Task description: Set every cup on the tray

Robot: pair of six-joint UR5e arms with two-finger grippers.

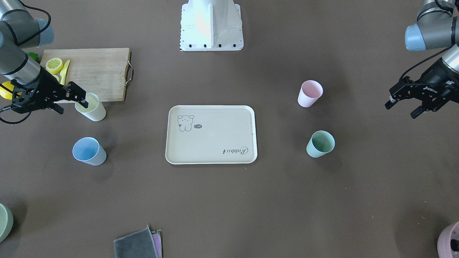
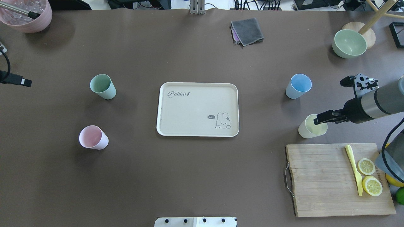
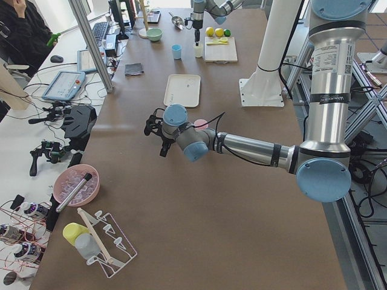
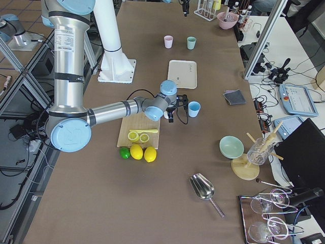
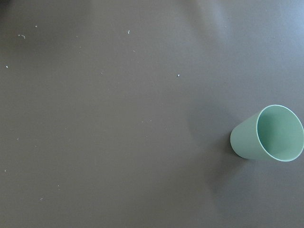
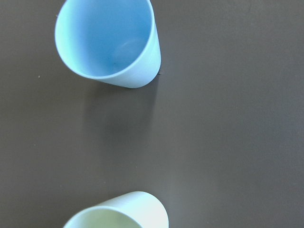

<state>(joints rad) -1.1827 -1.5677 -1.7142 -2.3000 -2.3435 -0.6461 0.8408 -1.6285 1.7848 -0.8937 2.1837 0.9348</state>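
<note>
Dark brown tabletop (image 1: 215,208), matte and evenly lit. We record its contents by their place relative to the tray.

Tray (image 1: 215,147): cream-beige with a raised white rim, rounded corners, a rabbit drawing and "Rabbit" script. It lies flat and bears nothing.

Progress: we count no cup on the tray, so all four are left to place.

Cups: small, matte, handleless, tapered, all upright and mouth up.
- Yellow cup (image 1: 92,110): on the right arm's side of the tray, well apart from it.
- Blue cup (image 1: 89,152): same side, farther from the robot's base.
- Pink cup (image 1: 309,94): on the left arm's side of the tray.
- Mint cup (image 1: 320,144): same side, farther from the base.

Right tool (image 1: 71,106): jaws spread wide and gripping nothing, with one finger over the yellow cup's rim. We judge this the first pick.

Left tool (image 1: 400,110): jaws apart and empty, beyond the pink cup, well apart from the tray.
</note>
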